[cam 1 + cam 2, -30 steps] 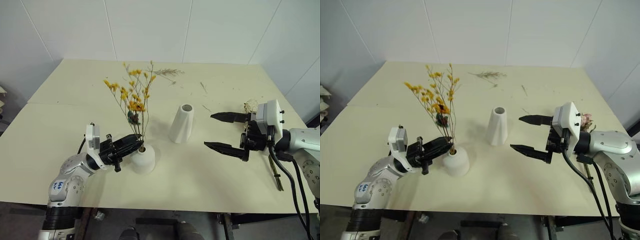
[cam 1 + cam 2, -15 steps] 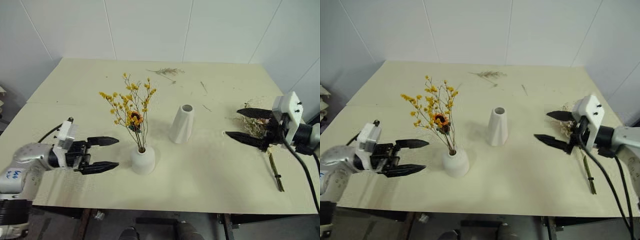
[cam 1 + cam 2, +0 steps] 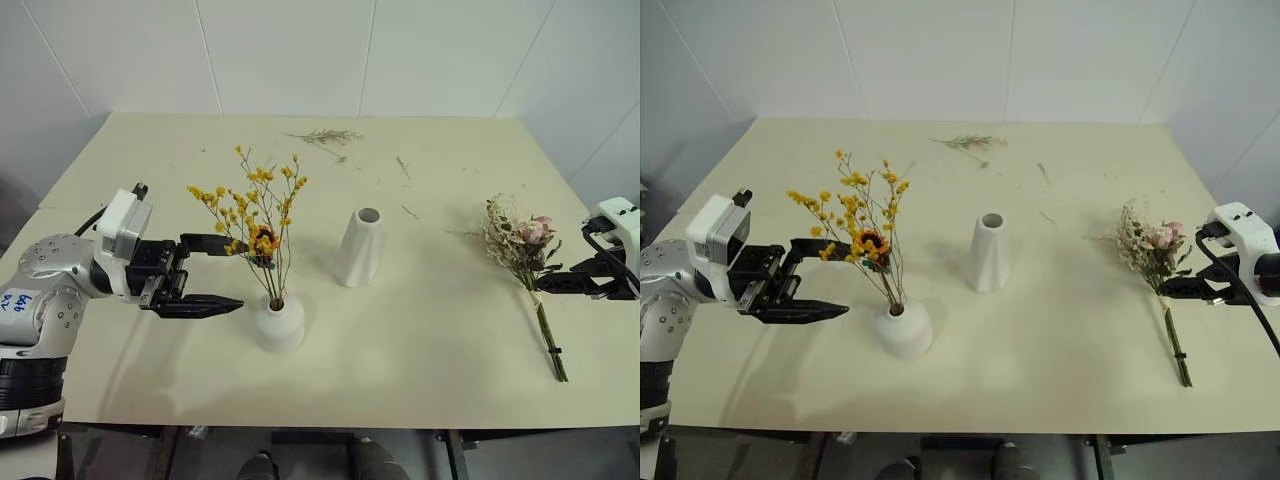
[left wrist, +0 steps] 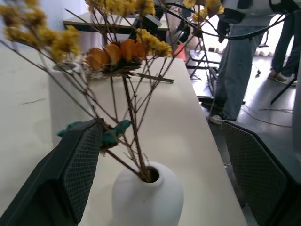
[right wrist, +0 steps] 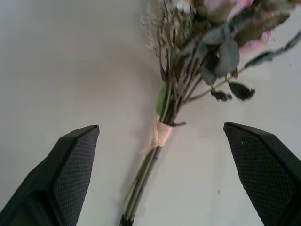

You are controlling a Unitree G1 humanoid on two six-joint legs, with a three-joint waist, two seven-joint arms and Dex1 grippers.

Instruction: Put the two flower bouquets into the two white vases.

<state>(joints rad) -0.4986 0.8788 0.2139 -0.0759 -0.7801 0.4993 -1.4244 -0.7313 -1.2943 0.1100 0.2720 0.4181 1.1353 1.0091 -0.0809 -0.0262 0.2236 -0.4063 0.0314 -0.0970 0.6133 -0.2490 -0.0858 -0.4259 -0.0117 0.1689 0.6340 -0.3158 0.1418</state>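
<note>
Two pincers: both wide, nothing held.
Left pincer (image 3: 214, 273): fingers spread wide, pointing level toward the squat vase from the robot's left; apart from the vase, upper finger among the outer yellow sprigs, can't tell if touching.
Squat vase (image 3: 278, 325): short white dome near the front of the surface (image 3: 400, 390), upright, small top hole.
Yellow bouquet (image 3: 252, 210): thin brown stems with tiny yellow-orange blossoms, standing in the squat vase's hole, fanning up and out; one bigger orange bloom in the middle.
Right pincer (image 5: 164, 188): spread wide, at the right edge of the surface, hovering over the tied stems of the pink bouquet; wrist view shows a finger on each side of the stems, not touching.
Pink bouquet (image 3: 525, 250): cream-pink dried flowers, green leaves, wisps; lying flat on the surface at the right, heads away from the robot, stems toward the front edge; pale tie around the stems (image 5: 161, 134).
Tall vase (image 3: 362, 247): white tapered cone, upright mid-surface, between the two bouquets, round mouth, nothing in it.
Loose twigs (image 3: 325, 136): dry bits scattered at the far side of the surface.
Person (image 4: 244, 61): legs standing beyond the surface's end, seen in left wrist view.
</note>
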